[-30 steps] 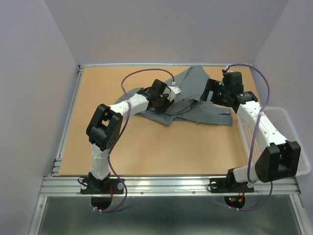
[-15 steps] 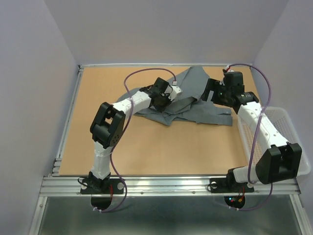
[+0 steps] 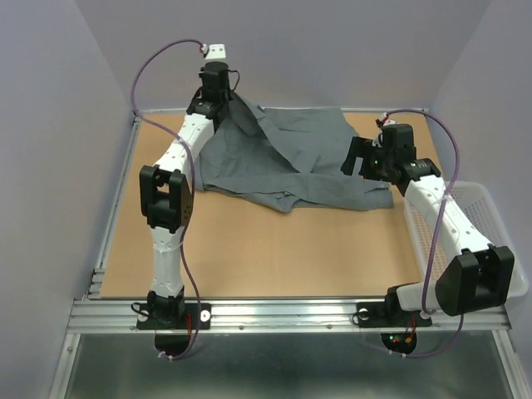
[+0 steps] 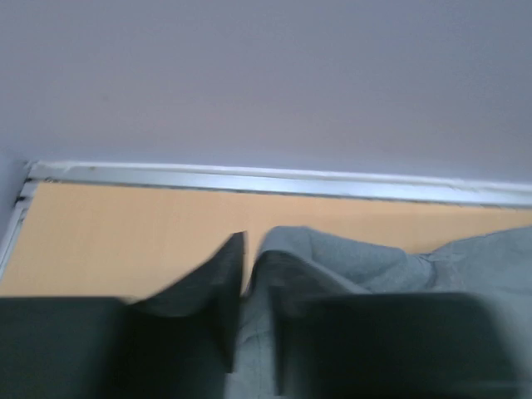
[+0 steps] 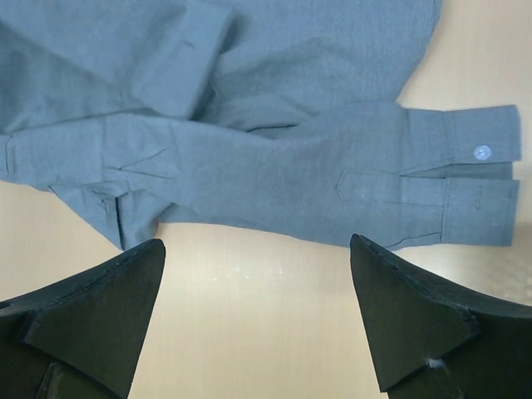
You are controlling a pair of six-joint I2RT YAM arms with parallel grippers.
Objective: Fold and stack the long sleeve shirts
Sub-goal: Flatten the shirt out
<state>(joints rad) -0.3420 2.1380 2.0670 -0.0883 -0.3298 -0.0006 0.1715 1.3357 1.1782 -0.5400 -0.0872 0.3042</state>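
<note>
The grey long sleeve shirt (image 3: 291, 158) lies spread across the back of the table, one edge pulled up to the far left. My left gripper (image 3: 226, 93) is raised at the back left corner and shut on that edge of the shirt; in the left wrist view the cloth (image 4: 332, 266) is pinched between my fingers (image 4: 216, 291). My right gripper (image 3: 357, 160) is open and empty, hovering over the shirt's right side. In the right wrist view a cuffed sleeve with a pale button (image 5: 481, 152) lies just beyond my open fingers (image 5: 100, 299).
A white mesh basket (image 3: 490, 241) stands at the table's right edge, beside my right arm. The table's back rail (image 4: 274, 179) and the wall are close behind my left gripper. Bare wood (image 3: 274, 249) lies in front of the shirt.
My left gripper has swung from the shirt's middle up to the back left corner, dragging the cloth with it and spreading the shirt out. My right arm has stayed nearly still.
</note>
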